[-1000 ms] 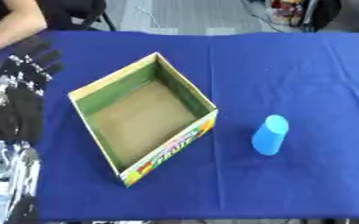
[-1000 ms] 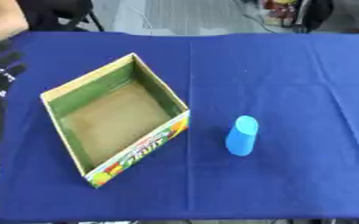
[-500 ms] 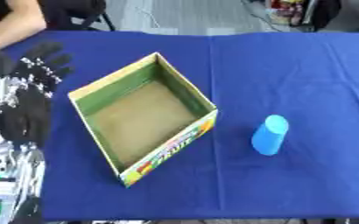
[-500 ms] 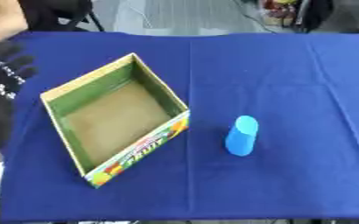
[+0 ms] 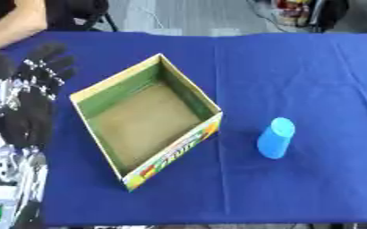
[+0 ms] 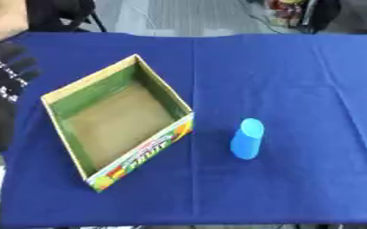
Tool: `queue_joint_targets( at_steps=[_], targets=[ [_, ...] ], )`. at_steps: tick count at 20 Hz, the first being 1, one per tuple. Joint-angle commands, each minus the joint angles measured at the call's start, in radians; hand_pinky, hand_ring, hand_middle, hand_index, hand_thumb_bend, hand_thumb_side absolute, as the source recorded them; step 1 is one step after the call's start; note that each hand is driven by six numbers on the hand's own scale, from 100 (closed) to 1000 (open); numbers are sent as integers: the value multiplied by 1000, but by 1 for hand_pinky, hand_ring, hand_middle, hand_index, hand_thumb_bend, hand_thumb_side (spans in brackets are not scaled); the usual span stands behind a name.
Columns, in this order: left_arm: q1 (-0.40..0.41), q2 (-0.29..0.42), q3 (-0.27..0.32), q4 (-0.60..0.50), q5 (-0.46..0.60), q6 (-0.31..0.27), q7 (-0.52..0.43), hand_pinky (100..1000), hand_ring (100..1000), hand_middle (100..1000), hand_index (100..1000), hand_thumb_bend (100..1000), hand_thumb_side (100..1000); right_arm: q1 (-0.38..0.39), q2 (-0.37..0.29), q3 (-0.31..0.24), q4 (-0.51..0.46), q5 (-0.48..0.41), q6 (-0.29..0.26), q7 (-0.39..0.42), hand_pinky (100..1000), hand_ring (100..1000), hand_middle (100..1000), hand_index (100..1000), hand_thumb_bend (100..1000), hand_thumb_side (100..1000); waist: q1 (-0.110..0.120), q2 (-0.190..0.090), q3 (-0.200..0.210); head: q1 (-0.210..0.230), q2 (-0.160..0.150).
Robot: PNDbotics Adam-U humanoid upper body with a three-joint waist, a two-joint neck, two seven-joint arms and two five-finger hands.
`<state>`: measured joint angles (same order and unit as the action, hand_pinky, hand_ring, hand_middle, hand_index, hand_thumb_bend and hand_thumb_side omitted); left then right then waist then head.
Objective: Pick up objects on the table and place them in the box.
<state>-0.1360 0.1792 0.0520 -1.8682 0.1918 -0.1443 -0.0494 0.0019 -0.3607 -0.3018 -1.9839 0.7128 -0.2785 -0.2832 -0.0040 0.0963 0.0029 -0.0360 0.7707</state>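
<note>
Slightly lowered since a second ago: left hand (image 5: 32, 94), now along the left edge, black-gloved with silver studs, fingers spread and straight, holding nothing, just beside the box's left corner but apart from it. Unmoved: cardboard box (image 5: 185, 91), open-topped, square, set cornerwise left of centre; green inner walls, bare brown floor, near outer wall printed with bright lettering and fruit colours; nothing inside. Unmoved: blue cylinder (image 5: 275, 137), smooth, plain, light blue, round end uppermost, standing upright on the cloth to the right of the box, near but clear of its printed wall. Blue tablecloth (image 5: 312, 71), matte fabric with faint fold creases, covering the whole table. Right hand not seen in either view.
</note>
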Motion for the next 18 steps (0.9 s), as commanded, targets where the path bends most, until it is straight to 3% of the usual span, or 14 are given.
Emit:
queue_joint_targets(
  at_steps=[1, 8, 18],
  targets=[
    [-8, 17, 0, -12, 5, -2, -1, 845, 810, 837, 878, 1000, 1000, -3, -23, 20, -16, 81, -5, 39, 825, 770, 889, 973, 100, 857, 0, -10, 3, -15, -1],
    [-9, 15, -1, -11, 5, -1, -2, 847, 812, 838, 878, 1000, 1000, 8, -2, 67, -9, 153, -12, 146, 827, 770, 889, 976, 100, 852, 0, -8, 8, -19, -1],
    [-10, 15, -2, -10, 5, -1, -4, 849, 814, 839, 877, 999, 1000, 9, 9, 91, 50, 163, -42, 213, 830, 768, 888, 976, 100, 846, 0, -9, 9, -21, -1]
  ],
)
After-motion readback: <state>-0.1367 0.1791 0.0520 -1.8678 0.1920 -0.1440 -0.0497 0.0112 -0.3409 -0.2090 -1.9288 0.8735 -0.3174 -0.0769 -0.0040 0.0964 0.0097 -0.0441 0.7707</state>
